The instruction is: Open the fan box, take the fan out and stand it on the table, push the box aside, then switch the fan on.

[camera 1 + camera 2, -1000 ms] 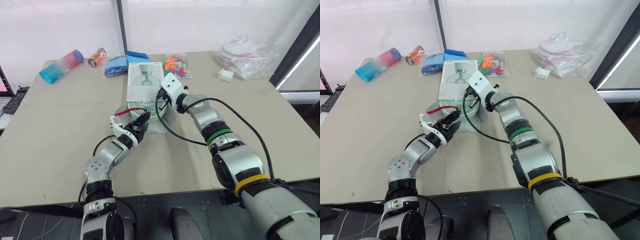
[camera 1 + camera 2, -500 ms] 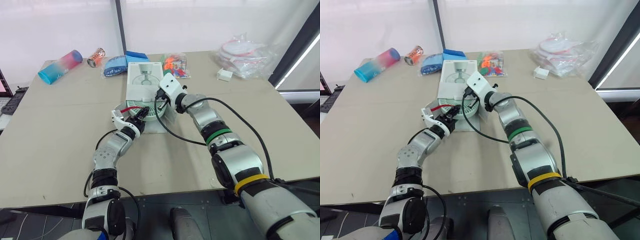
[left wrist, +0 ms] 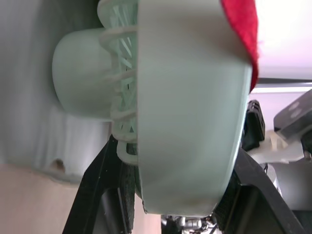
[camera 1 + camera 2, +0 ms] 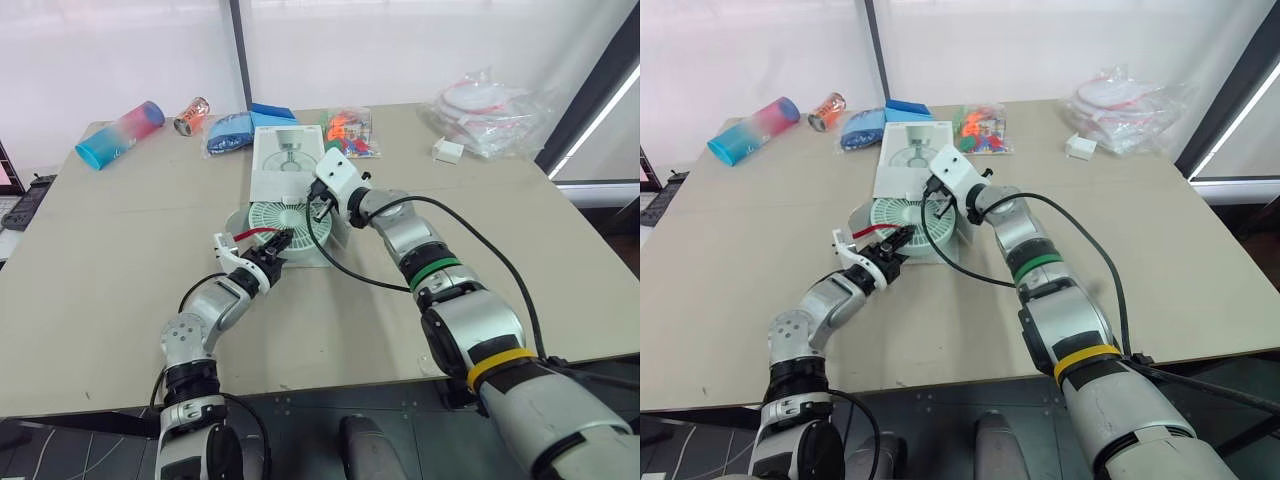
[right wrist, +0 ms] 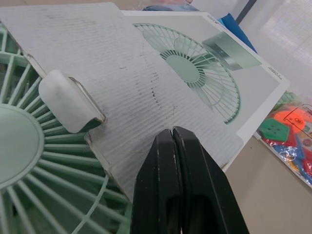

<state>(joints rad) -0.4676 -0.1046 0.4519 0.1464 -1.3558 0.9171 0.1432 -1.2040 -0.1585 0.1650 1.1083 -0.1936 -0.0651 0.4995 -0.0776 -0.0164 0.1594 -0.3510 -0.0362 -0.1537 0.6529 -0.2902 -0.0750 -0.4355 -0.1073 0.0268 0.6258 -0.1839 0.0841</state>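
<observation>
Drawn back toward the robot since half a second ago, the left gripper [image 4: 275,244] has brought the fan [image 4: 285,217] further out of the box [image 4: 285,160], so that more of the round green grille shows. The whole picture has barely shifted, so this is a real move of the fan.

Nearest the robot, the left gripper is clamped on the fan's near rim; the left wrist view shows the pale green edge held between the two black fingers. The fan lies flat on the table [image 4: 120,230], grille up, with its far part under the box's open flap. Just beyond, the right gripper [image 5: 172,131] has its fingers closed together, empty, with the tips against the white corrugated flap, apparently pinning the box. The box lies flat behind the fan, its printed fan picture facing up.

At the far edge sit a blue and pink bottle [image 4: 122,132], a can [image 4: 193,114], a blue bag [image 4: 235,130], a colourful packet [image 4: 352,130] and clear plastic bags [image 4: 490,105].

As I judge it, the box is open and the fan is mostly withdrawn. Left to do: free it fully, stand it upright, push the box aside, switch it on.
</observation>
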